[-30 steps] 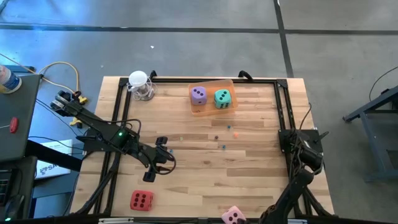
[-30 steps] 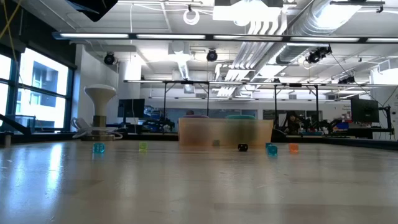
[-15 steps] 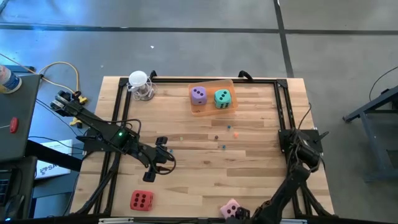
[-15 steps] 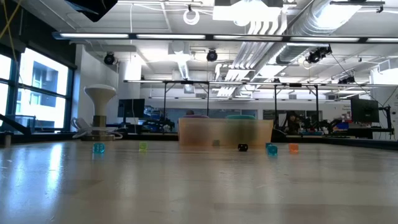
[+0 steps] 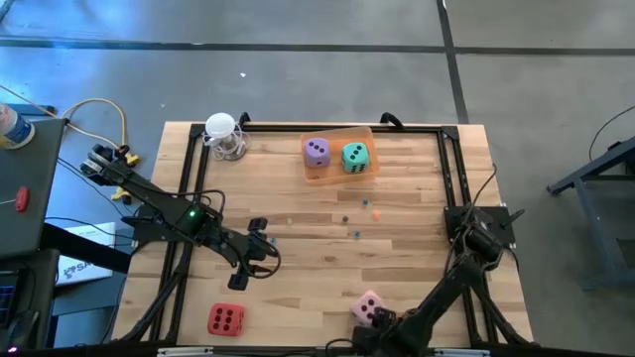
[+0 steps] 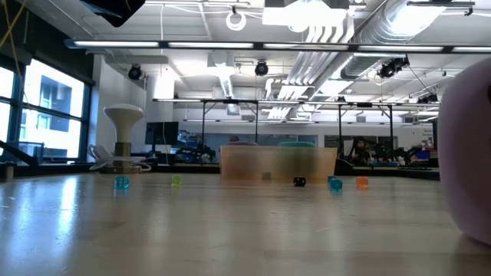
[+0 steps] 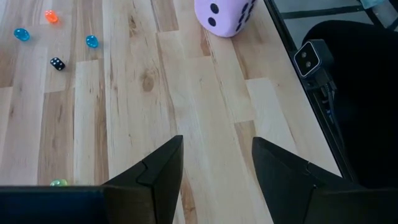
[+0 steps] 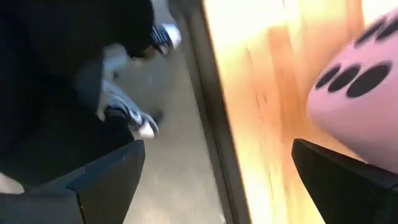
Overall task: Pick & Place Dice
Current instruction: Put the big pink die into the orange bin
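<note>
Where planks (image 5: 317,268) end, perhaps grey floor (image 5: 298,79).

Sitting side by side at the far edge: purple die (image 5: 317,151) and teal-green die (image 5: 355,157), dark pips up. Lying alone near the front-left corner: red die (image 5: 225,319). Resting at the front edge, tilted: pink die (image 5: 367,306).

The left arm reaches in from the left edge to the near-left part of the table, its left gripper (image 5: 241,275) with fingers partly apart and holding nothing, while the right arm folds down along the near right edge, its right gripper (image 5: 369,322) spread wide.
</note>
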